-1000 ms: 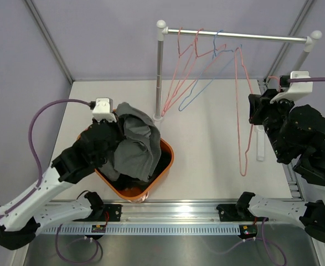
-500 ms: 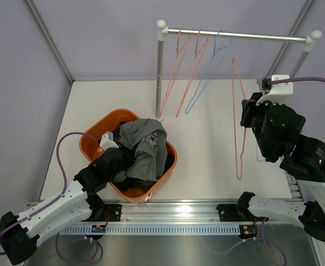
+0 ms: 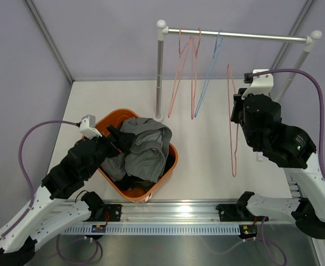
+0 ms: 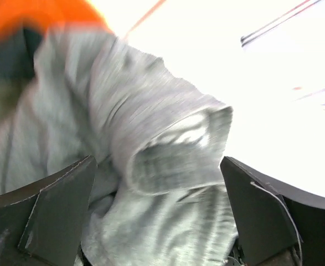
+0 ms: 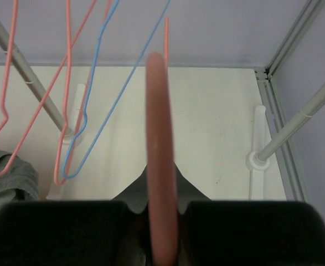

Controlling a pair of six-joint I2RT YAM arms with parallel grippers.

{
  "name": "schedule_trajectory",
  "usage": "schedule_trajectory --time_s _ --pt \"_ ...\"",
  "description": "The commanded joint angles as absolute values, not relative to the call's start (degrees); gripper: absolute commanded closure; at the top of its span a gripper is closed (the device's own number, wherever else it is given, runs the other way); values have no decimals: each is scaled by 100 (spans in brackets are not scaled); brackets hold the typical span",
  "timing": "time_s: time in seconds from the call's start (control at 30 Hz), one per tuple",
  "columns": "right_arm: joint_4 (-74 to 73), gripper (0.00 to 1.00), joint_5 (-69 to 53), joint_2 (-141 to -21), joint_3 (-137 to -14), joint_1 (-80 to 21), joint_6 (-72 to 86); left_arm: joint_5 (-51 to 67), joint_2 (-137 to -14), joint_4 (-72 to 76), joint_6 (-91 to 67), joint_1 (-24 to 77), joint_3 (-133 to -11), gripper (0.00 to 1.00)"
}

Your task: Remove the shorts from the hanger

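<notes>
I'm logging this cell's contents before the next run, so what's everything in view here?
grey shorts: one, grey, top of the pile in the basket
dark shorts: count unclear, dark, under the grey pair
basket: one, orange, left part of the table
table: one, white
rack: one, silver rail with white ends, far edge
pink hangers: two, hung on the rail
blue hanger: one, hung on the rail
held pink hanger: one, off the rail
left gripper: open, over the grey shorts
right gripper: shut on the held pink hanger
</notes>
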State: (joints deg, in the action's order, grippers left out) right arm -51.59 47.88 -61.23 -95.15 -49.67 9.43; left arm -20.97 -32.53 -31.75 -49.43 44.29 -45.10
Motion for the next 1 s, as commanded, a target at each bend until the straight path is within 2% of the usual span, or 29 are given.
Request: schedule_trajectory --time_s 0.0,0.2,0.53,0.67,0.97 --pt "-5273 100 4466 -6143 -9817 -4388 1090 -2399 -3471 -3515 -3877 4456 -5472 1" --pt "-4931 100 3157 -6292 -9905 -2930 713 -2119 -3788 -3323 -2849 4447 -6029 1" --pt "-3938 100 -373 -7372 -10439 -627 395 -1749 -4193 -3428 -1645 4447 -6381 1" --pt "-4131 100 -808 -7839 -11055 -229 326 -1767 -4026 -3322 -1494 4456 -6127 1" --pt "-4070 100 -1037 -8121 -11470 -176 44 -1696 -3894 -3313 -1371 4447 -5678 1"
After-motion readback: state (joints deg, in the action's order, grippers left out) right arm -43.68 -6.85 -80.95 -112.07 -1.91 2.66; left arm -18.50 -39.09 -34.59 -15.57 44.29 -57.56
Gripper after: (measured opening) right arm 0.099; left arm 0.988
